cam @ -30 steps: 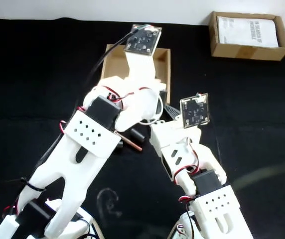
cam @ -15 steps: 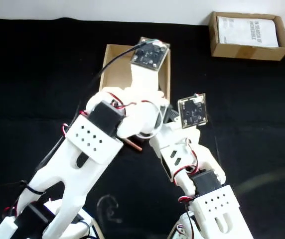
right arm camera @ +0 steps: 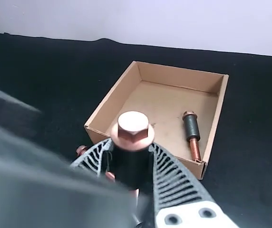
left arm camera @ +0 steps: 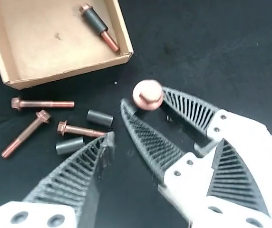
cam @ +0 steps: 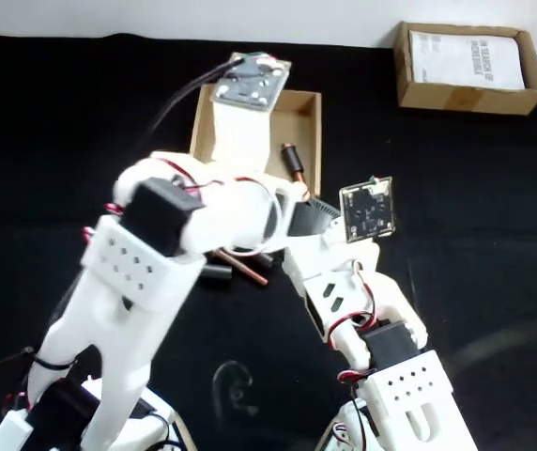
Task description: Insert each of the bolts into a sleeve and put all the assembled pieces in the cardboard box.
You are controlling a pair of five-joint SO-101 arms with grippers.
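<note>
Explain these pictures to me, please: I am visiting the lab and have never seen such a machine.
The machine is two white robot arms at a black-covered table, the left arm and the right arm; each ends in a gripper and carries a small camera. One picture looks down from above; the other two come from those wrist cameras. The left arm extends over a shallow open cardboard box, where a copper bolt seated in a black sleeve lies. The right gripper is shut on another copper bolt in a black sleeve, head up. Beside the box lie three bare copper bolts and two short black sleeves. A second cardboard box holding a printed sheet stands farther back.
</note>
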